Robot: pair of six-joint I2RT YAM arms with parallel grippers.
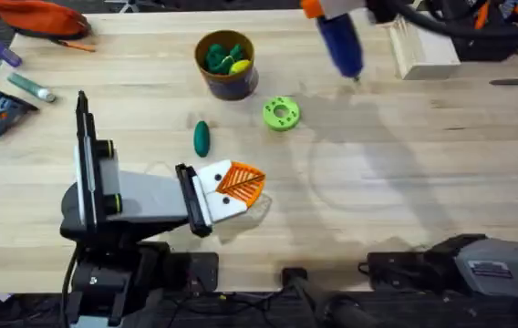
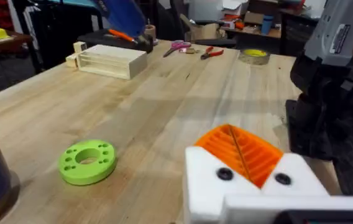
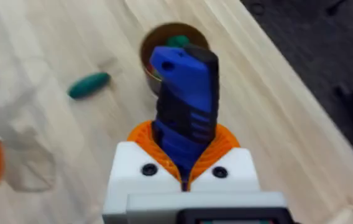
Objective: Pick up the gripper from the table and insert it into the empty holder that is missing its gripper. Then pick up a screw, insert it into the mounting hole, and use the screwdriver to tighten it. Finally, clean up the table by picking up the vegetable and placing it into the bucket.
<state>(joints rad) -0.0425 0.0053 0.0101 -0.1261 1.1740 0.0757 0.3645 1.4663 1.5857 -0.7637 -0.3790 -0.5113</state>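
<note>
Holding screwdriver (image 1: pixel 339 41) in right gripper (image 3: pixel 184 163), fingers clamped on it, upper right of overhead frame. Left gripper (image 1: pixel 238 185) fingers together, empty. Vegetable (image 1: pixel 202 138) left of centre, below bucket (image 1: pixel 225 64). Best: put screwdriver down gently, then grab vegetable by its middle.

From my remote station the bench (image 1: pixel 405 173) appears evenly and brightly lit from above, its pale wood free of glare. Broad, soft grey shadows spread across its middle in the overhead view, and short shadows sit close under the vegetable (image 1: pixel 202 138) and the bucket (image 1: pixel 226 64). The screwdriver (image 1: pixel 339 41) held near the overhead camera renders blurred. In the right wrist view I see the whole scene soft, the bench grain smeared. In the left wrist view the left tool (image 2: pixel 242 152) is slightly out of focus, while the room behind is dimmer.
</note>
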